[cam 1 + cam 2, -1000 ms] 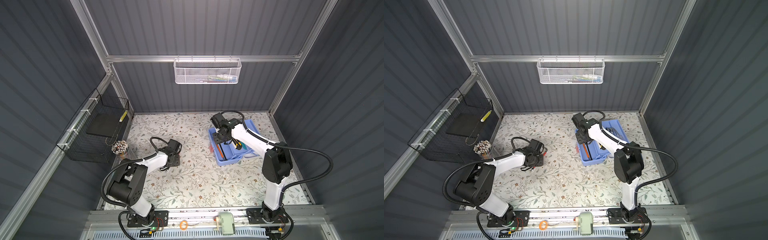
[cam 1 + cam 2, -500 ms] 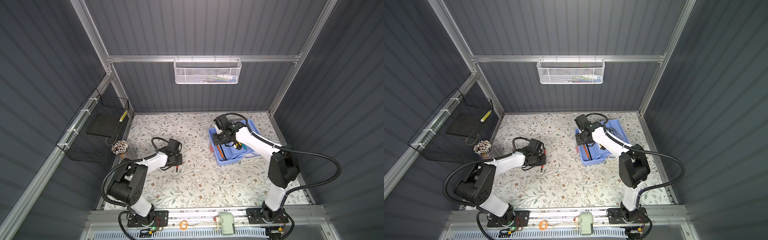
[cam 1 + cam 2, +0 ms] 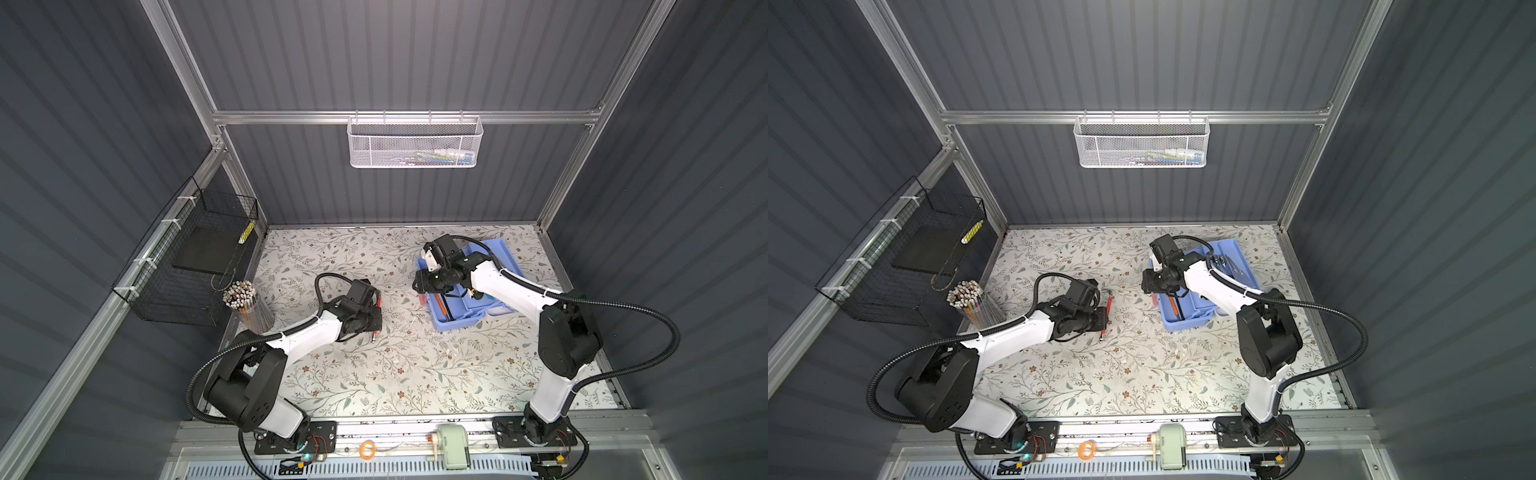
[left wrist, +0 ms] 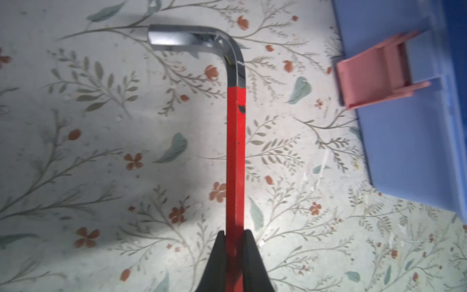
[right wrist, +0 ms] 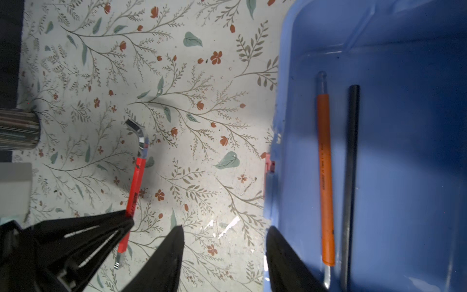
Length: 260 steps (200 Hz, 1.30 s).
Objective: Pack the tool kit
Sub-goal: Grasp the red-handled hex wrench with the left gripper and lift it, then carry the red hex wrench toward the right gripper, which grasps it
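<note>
My left gripper (image 4: 235, 233) is shut on the long arm of a red-sleeved hex key (image 4: 236, 151), whose bare steel bend points away from the jaws. Both top views show that gripper (image 3: 375, 316) (image 3: 1104, 322) low over the floral mat, left of the tool kit. The tool kit's light blue base (image 3: 457, 322) (image 3: 1187, 324) stands open at the right, with its pink latch (image 4: 374, 81) facing the key. Inside lie an orange-sleeved hex key (image 5: 326, 177) and a black one (image 5: 350, 177). My right gripper (image 5: 225, 232) is open and empty, held above the mat just left of the base's left wall (image 5: 271, 197).
A white mesh basket (image 3: 413, 143) hangs on the back wall. On the left wall hangs a black wire basket (image 3: 195, 257), with a cup of pencils (image 3: 245, 303) below it. A light blue tray (image 3: 500, 257) sits behind the right arm. A green sharpener (image 3: 453, 446) stands on the front rail.
My left jaws have closed on the red hex key. The right gripper has moved from over the blue base toward its left wall, nearer the front.
</note>
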{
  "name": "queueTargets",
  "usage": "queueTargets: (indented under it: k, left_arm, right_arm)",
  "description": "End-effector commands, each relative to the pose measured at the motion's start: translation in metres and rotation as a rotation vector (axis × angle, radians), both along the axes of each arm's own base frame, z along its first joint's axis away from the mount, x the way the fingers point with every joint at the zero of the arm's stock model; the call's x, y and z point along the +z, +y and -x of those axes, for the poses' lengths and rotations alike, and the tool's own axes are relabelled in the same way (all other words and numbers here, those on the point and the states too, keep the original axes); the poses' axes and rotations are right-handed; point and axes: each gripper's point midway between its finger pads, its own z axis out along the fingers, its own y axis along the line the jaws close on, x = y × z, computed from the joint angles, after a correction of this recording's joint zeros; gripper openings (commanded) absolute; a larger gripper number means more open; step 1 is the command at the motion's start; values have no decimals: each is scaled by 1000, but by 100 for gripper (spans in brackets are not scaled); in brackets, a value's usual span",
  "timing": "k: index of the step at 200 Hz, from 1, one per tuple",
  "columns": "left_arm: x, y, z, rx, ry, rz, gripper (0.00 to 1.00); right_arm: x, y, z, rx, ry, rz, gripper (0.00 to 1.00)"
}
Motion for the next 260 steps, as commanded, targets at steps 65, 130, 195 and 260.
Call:
queueTargets:
  k: [65,130,195,260]
  left_arm:
    - [71,-34,-19,13,-194,184,5]
    - [82,-64,-21,-31,-218,258,5]
    - [94,-86,-18,-73,-241,323,5]
    - [98,-93,-15,-82,-256,377,8]
  right_arm:
    - [9,30,10,24,76,-201,52]
    - [17,50,10,56,67,-270,51]
    - [16,54,10,56,75,-283,47]
    - [20,55,11,58,76,-301,16]
